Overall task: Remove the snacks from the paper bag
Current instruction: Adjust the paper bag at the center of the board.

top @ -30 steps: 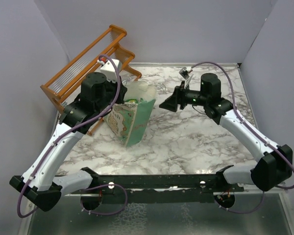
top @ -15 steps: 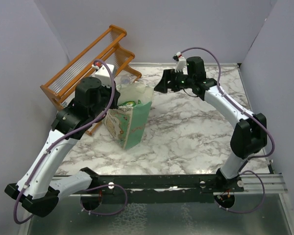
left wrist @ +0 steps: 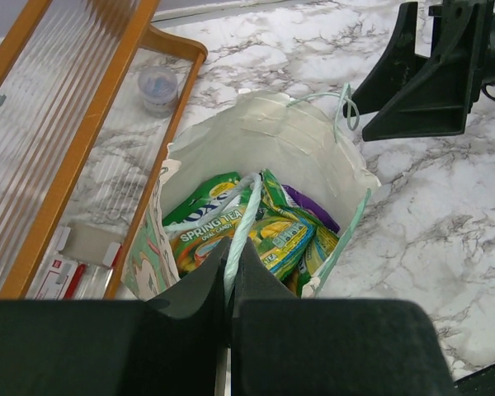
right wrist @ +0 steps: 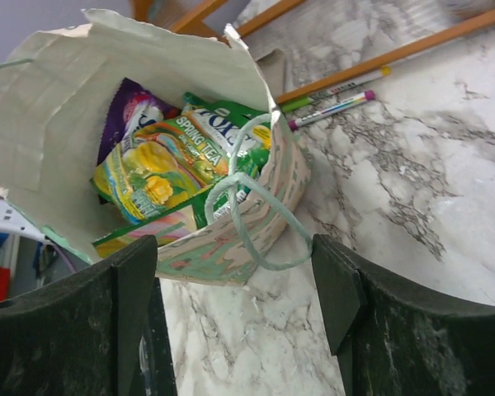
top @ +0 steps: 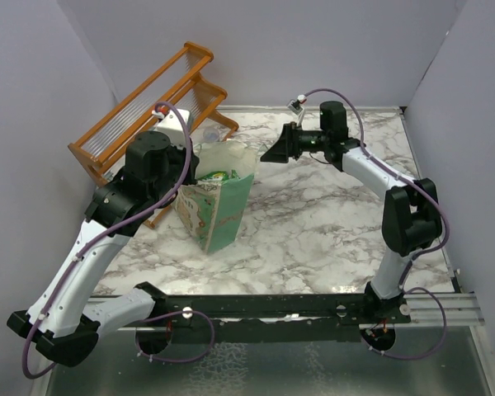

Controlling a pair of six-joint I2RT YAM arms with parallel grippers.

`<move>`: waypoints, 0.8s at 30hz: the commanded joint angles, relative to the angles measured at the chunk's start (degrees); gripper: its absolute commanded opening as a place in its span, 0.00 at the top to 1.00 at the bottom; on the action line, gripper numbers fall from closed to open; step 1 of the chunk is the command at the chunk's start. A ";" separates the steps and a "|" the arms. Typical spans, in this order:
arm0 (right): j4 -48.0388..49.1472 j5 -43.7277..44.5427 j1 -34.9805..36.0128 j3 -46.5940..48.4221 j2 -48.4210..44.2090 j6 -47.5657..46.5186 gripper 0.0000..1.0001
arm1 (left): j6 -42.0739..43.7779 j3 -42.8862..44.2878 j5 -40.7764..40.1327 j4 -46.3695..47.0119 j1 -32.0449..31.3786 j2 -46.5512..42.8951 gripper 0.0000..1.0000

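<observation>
The pale-green paper bag (top: 223, 210) stands upright and open beside the left arm. Its cream inside (left wrist: 272, 140) shows in the left wrist view, and it also takes up the upper left of the right wrist view (right wrist: 33, 107). Several snacks (left wrist: 272, 235) lie in it, green and yellow packets with a purple one behind (right wrist: 161, 165). My left gripper (left wrist: 233, 247) is shut on the bag's near string handle (left wrist: 246, 206). My right gripper (top: 276, 153) hangs open just beyond the bag's far rim. In the right wrist view its jaws (right wrist: 235, 256) stand wide around a handle loop (right wrist: 260, 206), gripping nothing.
An orange wooden rack (top: 148, 107) leans behind and left of the bag. Two thin pens (right wrist: 334, 103) lie on the marble by its foot. A small clear cup (left wrist: 158, 82) sits near the rack. Grey walls close in the back and both sides.
My right arm has swung back and left, from mid-table to the bag's far rim, and its jaws have spread wider. The left arm and the bag have shifted slightly left.
</observation>
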 commanded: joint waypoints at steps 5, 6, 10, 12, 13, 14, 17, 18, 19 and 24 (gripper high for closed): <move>3.51 -5.80 0.31 1.31 2.86 -5.32 0.45 | -2.77 3.09 -4.34 3.75 0.23 -2.50 1.00; 3.38 -5.56 0.31 1.22 2.64 -5.95 0.46 | -2.97 3.39 -4.86 3.51 0.24 -2.39 1.00; 4.41 -4.26 0.31 -0.16 1.47 -6.40 0.66 | -3.30 3.94 -7.52 2.35 0.24 -1.77 1.00; 6.15 -4.79 0.31 -1.25 1.08 -5.86 0.79 | -3.31 4.30 -8.73 2.02 0.23 -1.48 1.00; 6.72 -4.83 0.31 -1.81 0.79 -5.58 0.86 | -3.28 4.52 -9.22 2.02 0.24 -1.39 1.00; 7.24 -4.76 0.35 -2.46 0.52 -5.38 0.91 | -3.13 4.87 -9.63 2.00 0.24 -1.33 1.00; 9.24 -4.69 0.47 -4.74 -0.80 -3.66 0.99 | -2.76 5.92 -10.45 1.88 0.32 -0.79 1.00; 9.13 -4.39 0.67 -5.29 -1.49 -3.27 0.99 | -2.57 6.12 -10.92 2.03 0.33 -0.73 1.00; 8.96 -4.01 0.89 -5.95 -2.54 -3.36 0.99 | -2.35 6.13 -11.50 2.54 0.27 -0.79 1.00; 10.29 -0.63 2.77 -13.48 -9.84 -2.88 0.99 | -0.69 6.46 -12.89 5.32 0.32 -0.58 1.00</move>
